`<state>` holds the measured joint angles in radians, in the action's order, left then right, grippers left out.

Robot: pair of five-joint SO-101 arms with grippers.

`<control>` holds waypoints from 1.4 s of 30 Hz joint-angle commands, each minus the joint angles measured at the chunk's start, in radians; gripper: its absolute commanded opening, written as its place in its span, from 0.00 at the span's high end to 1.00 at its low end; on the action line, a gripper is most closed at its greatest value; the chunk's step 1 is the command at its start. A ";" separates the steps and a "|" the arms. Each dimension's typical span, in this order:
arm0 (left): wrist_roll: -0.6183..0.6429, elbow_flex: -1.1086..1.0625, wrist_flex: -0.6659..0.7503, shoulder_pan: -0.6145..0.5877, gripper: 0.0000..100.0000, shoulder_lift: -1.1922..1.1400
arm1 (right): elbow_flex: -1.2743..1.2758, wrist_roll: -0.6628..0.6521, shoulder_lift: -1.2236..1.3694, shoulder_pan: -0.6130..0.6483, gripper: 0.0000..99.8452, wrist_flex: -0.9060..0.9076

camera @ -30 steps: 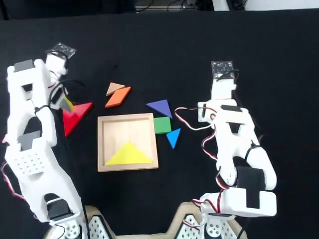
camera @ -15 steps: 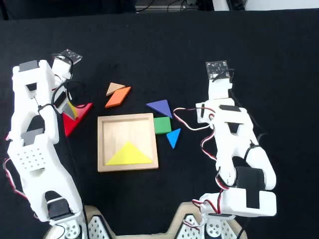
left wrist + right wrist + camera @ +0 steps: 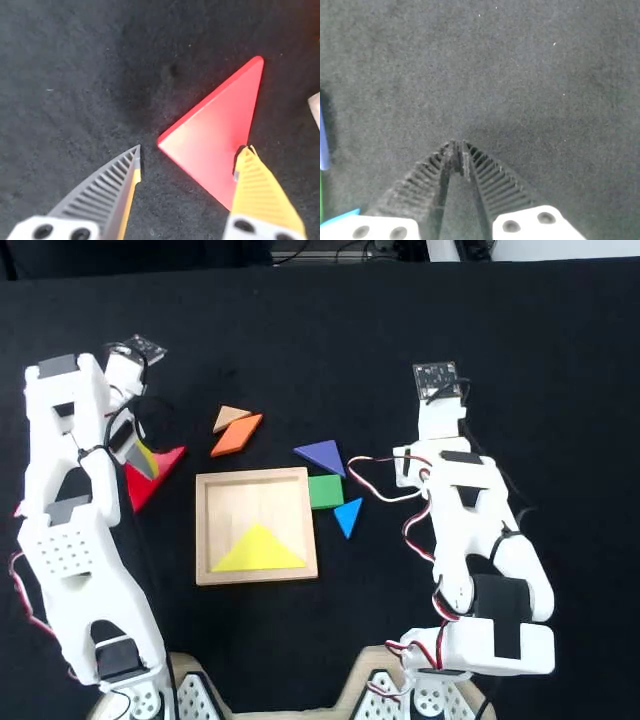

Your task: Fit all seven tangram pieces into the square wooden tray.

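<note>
Red triangle (image 3: 215, 125), flat and glossy, lies on the black table (image 3: 300, 340) beside the wooden tray (image 3: 203, 530), one corner inside the wide-spread left gripper (image 3: 191, 149). The tray holds one yellow triangle (image 3: 258, 548). The right gripper (image 3: 457, 146) is pressed together.

Left arm (image 3: 70, 530) stands tall along the left edge of the frame, and its left gripper (image 3: 191, 150) is spread wide. Right arm (image 3: 470, 510) sits folded right of centre, with the right gripper (image 3: 456, 146) pinched tight, fingertips meeting.
</note>
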<state>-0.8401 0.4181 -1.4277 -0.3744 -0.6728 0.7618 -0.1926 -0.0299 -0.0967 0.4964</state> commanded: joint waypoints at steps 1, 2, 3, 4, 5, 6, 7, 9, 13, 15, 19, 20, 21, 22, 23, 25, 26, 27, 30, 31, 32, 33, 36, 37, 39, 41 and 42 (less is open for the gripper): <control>-0.008 0.065 -0.003 0.013 0.70 -0.015 | -0.044 -0.008 -0.005 0.018 0.99 -0.014; -0.008 0.071 -0.003 0.013 0.70 -0.029 | -0.044 -0.008 -0.005 0.018 0.99 -0.014; -0.008 0.081 -0.003 0.013 0.70 -0.044 | -0.044 -0.009 -0.005 0.018 0.99 -0.014; -0.008 0.090 -0.003 0.013 0.70 -0.057 | -0.044 -0.009 -0.005 0.018 0.99 -0.014; -0.008 0.099 -0.003 0.013 0.70 -0.066 | -0.044 -0.009 -0.005 0.018 0.99 -0.014; -0.008 0.111 -0.006 0.013 0.70 -0.074 | -0.044 -0.009 -0.005 0.018 0.99 -0.014; -0.006 0.124 -0.011 0.010 0.70 -0.078 | -0.044 -0.009 -0.005 0.018 0.99 -0.014; -0.006 0.133 -0.011 0.007 0.70 -0.081 | -0.044 -0.009 -0.005 0.018 0.99 -0.014; -0.006 0.125 -0.011 0.015 0.70 -0.094 | -0.044 -0.009 -0.005 0.018 0.99 -0.014; -0.003 0.110 -0.005 0.022 0.70 -0.095 | -0.044 -0.009 -0.005 0.018 0.99 -0.014; -0.005 0.096 -0.003 0.039 0.70 -0.095 | -0.044 -0.009 -0.005 0.018 0.99 -0.014; -0.005 0.094 -0.003 0.042 0.70 -0.095 | -0.044 -0.009 -0.005 0.018 0.99 -0.014; -0.005 0.093 -0.003 0.042 0.70 -0.095 | -0.044 -0.009 -0.005 0.018 0.99 -0.014; -0.005 0.093 -0.003 0.044 0.70 -0.095 | -0.044 -0.009 -0.005 0.018 0.99 -0.014; -0.005 0.091 -0.003 0.044 0.70 -0.095 | -0.044 -0.009 -0.005 0.018 0.99 -0.014; -0.005 0.091 -0.003 0.044 0.70 -0.110 | -0.044 -0.009 -0.005 0.018 0.99 -0.014; -0.005 0.099 -0.003 0.044 0.70 -0.123 | -0.044 -0.009 -0.005 0.018 0.99 -0.014; -0.003 0.104 -0.003 0.045 0.70 -0.135 | -0.044 -0.009 -0.005 0.018 0.99 -0.014; -0.006 0.104 -0.003 0.053 0.71 -0.150 | -0.044 -0.009 -0.005 0.018 0.99 -0.014; -0.006 0.111 -0.008 0.054 0.73 -0.149 | -0.044 -0.009 -0.005 0.018 0.99 -0.014; -0.006 0.122 -0.011 0.058 0.74 -0.150 | -0.044 -0.009 -0.005 0.018 0.99 -0.014; -0.006 0.127 -0.012 0.064 0.75 -0.153 | -0.044 -0.009 -0.005 0.018 0.99 -0.014; -0.006 0.127 -0.012 0.076 0.76 -0.152 | -0.044 -0.009 -0.005 0.018 0.99 -0.014; -0.006 0.130 -0.012 0.081 0.76 -0.152 | -0.044 -0.009 -0.005 0.018 0.99 -0.014; -0.006 0.130 -0.012 0.090 0.76 -0.152 | -0.044 -0.009 -0.005 0.018 0.99 -0.014; -0.006 0.127 -0.020 0.096 0.76 -0.150 | -0.044 -0.009 -0.005 0.018 0.99 -0.014; -0.006 0.136 -0.038 0.099 0.76 -0.150 | -0.044 -0.009 -0.005 0.018 0.99 -0.014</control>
<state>-0.8462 0.5271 -1.4431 -0.3099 -0.8216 0.7618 -0.1926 -0.0299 -0.0967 0.4964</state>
